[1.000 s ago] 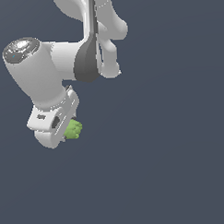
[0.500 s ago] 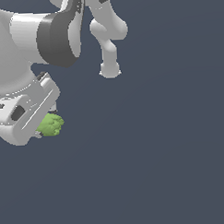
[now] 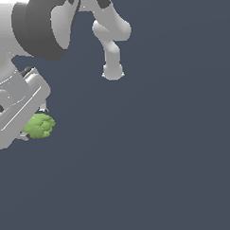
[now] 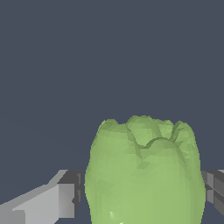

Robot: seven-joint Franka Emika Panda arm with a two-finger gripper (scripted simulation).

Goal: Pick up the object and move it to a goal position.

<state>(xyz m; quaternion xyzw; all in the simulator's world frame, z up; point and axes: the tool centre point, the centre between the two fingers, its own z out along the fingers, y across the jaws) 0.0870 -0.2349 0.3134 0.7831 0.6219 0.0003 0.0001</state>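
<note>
Green Object Held at the Gripper

Green and bumpy, the object [image 3: 39,126] sits at the tip of the white gripper [image 3: 32,127] near the exterior view's left edge. The gripper body extends up and toward that edge, joined to the large white and dark-grey arm links [image 3: 42,25] that fill the upper corner. A further white arm segment [image 3: 111,50] hangs down near the upper middle of the exterior view, well apart from the object.

In the wrist view, the object [image 4: 144,175] fills the space between the two fingers. One light-grey finger [image 4: 48,203] lies against one flank of the object, and a darker finger pad [image 4: 213,188] meets the opposite flank. The fingers are clenched on the object, with contact visible on both sides.

The background [image 3: 161,157] is a uniform dark slate grey in both views. No surface under the object can be made out. No brand, label or readable writing appears on the arm, the gripper or the object.
</note>
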